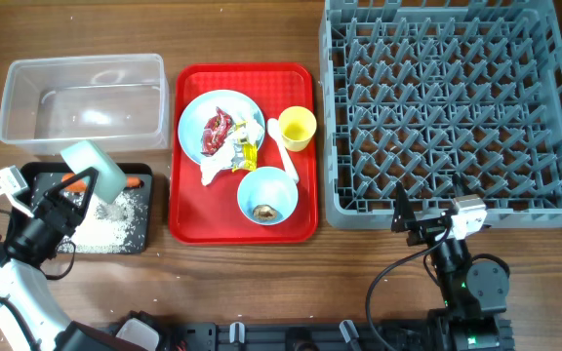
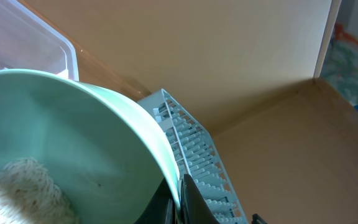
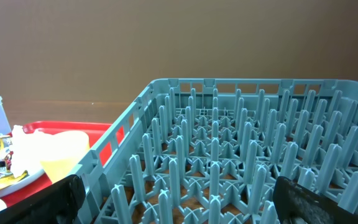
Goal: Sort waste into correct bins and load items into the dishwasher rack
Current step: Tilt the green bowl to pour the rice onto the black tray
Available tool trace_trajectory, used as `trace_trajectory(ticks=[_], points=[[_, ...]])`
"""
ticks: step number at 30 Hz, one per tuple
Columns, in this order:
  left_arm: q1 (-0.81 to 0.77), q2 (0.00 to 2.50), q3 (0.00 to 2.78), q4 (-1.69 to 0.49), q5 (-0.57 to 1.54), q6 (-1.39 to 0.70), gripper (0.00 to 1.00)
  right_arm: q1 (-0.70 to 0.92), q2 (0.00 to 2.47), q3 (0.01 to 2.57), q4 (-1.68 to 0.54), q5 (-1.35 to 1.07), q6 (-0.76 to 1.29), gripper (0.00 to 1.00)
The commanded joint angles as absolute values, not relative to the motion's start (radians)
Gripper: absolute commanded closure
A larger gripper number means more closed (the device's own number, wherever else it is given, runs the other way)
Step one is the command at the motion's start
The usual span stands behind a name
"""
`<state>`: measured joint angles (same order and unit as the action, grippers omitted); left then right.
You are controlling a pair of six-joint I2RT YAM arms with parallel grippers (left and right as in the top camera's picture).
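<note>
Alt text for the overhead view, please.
The left gripper holds a pale green bowl tilted over a black tray holding white rice and a carrot. A red serving tray beside it carries a plate, yellow cup, light blue bowl and spoon; the grey rack sits right.

Rack (image 1: 447, 107) open from above (pegs (image 3: 215, 142) crowd floor).

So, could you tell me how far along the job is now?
Done: some rice and a carrot lie in the black tray. In hand: the left gripper holds the pale green bowl tilted over it, rice inside. Left: wrappers and tissue on the plate, the brown lump in the blue bowl, the yellow cup and spoon. The rack is empty; the right gripper is open.
</note>
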<state>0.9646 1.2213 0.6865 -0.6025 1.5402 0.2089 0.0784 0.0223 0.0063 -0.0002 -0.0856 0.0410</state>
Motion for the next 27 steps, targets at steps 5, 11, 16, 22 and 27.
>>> trace_trajectory(ticks=[5,11,16,22,27], points=[[0.974,1.226,0.682,-0.593,1.576,0.202,0.96,0.075,0.020,0.005,0.004,-0.083,0.055,0.00],[1.003,1.226,0.682,-0.554,1.571,0.122,0.96,0.075,0.020,0.005,0.004,-0.083,0.055,0.00],[1.019,1.225,0.682,-0.574,1.579,-0.014,0.96,0.075,0.020,0.005,0.004,-0.083,0.055,0.00],[1.019,1.223,0.682,-0.567,1.536,-0.030,0.96,0.075,0.020,0.005,0.004,-0.083,0.055,0.00],[1.024,1.223,0.682,-0.573,1.568,-0.046,0.96,0.075,0.020,0.005,0.004,-0.083,0.055,0.00]])
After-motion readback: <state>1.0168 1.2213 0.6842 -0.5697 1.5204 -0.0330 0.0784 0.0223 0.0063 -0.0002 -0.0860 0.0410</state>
